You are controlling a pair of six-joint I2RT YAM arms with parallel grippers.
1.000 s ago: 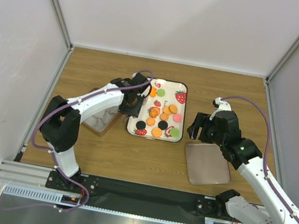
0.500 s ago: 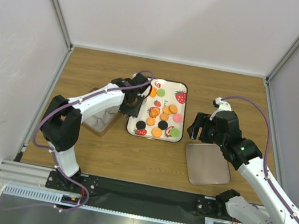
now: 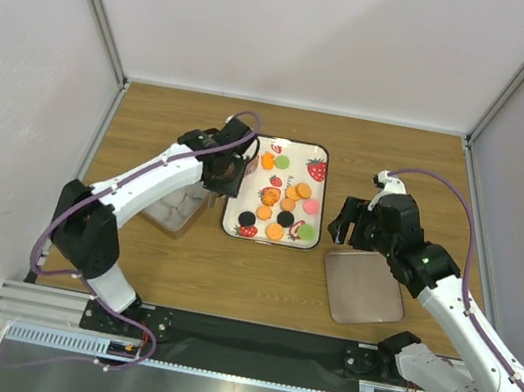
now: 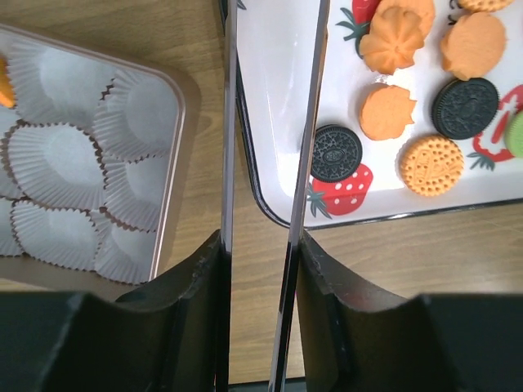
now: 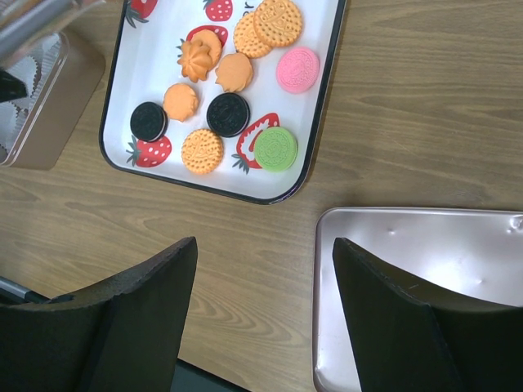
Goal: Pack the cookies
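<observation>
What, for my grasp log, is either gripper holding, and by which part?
Metal tongs, by their arms. The left gripper holds them over the tray's edge, the right gripper is open over the table; only the right is empty.

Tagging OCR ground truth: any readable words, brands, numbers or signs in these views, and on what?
No text can be read in any view.
black cookies: embossed pattern on top, too blurred to read.
tray: printed strawberry pictures and small script lettering, not readable.
silver lid: plain metal, no markings visible.
</observation>
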